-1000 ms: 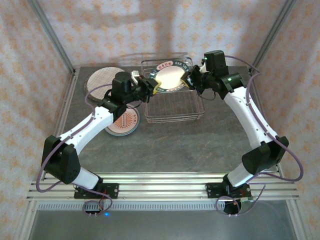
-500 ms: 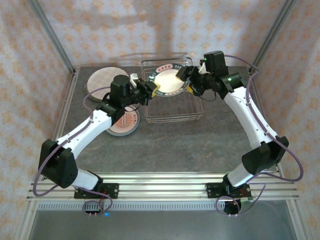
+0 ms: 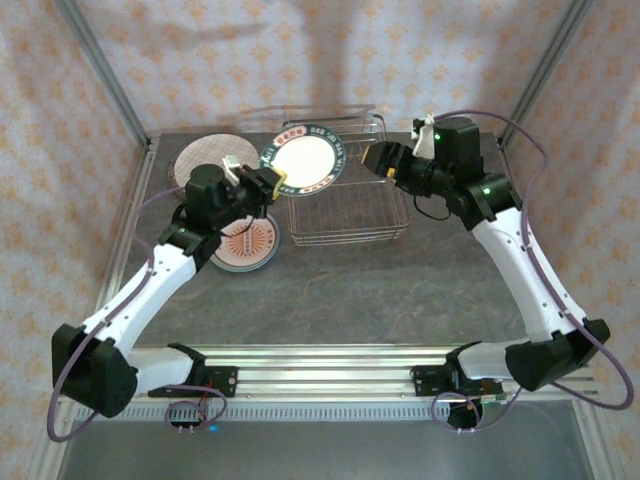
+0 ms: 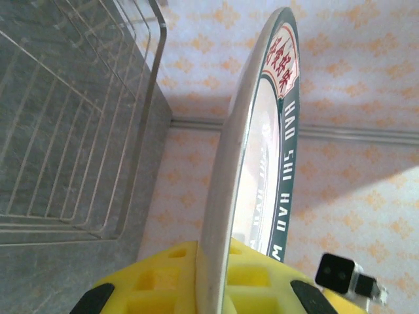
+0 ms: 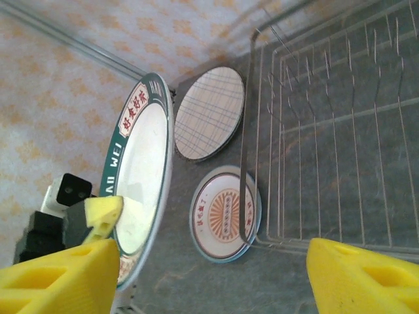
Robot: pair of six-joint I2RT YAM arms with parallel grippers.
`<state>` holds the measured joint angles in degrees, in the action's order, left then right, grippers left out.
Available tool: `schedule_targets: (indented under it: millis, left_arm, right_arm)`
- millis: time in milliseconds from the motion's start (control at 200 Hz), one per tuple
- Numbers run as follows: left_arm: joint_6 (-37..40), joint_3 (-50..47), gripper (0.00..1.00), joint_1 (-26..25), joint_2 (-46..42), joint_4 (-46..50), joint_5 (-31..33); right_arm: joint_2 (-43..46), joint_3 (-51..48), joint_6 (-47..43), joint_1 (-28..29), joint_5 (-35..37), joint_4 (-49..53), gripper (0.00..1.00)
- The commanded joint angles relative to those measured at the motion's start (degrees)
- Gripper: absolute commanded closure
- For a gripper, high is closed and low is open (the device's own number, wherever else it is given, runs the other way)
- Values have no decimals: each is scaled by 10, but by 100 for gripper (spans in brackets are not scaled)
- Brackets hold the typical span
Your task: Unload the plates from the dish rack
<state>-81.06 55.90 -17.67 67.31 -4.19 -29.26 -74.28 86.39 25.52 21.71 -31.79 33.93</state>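
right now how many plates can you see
3: dark-rimmed plate gripped by the left tool; plaid plate flat at back left; orange-patterned plate flat beside the dish rack. None seem hidden.

"HAO SHI HAO W" is read along the border of the dark-rimmed plate (image 4: 286, 163), just beyond the left gripper (image 4: 213, 278) pinching it.

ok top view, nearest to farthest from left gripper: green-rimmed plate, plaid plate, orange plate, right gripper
1. green-rimmed plate, in the left gripper's jaws
2-3. plaid plate behind, orange plate in front: too close to call
4. right gripper, far right
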Motion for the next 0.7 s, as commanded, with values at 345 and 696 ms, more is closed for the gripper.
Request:
schedule_targets:
  millis: [345,696]
  left_arm:
    - [60,-81,100,51,-157,149,114]
    - [78,-163,100,53,-254,237,204]
  right_arm:
    - [128,-160,-309,103,47,-182,13]
    - [153,-197,-378,144,48,-180,1]
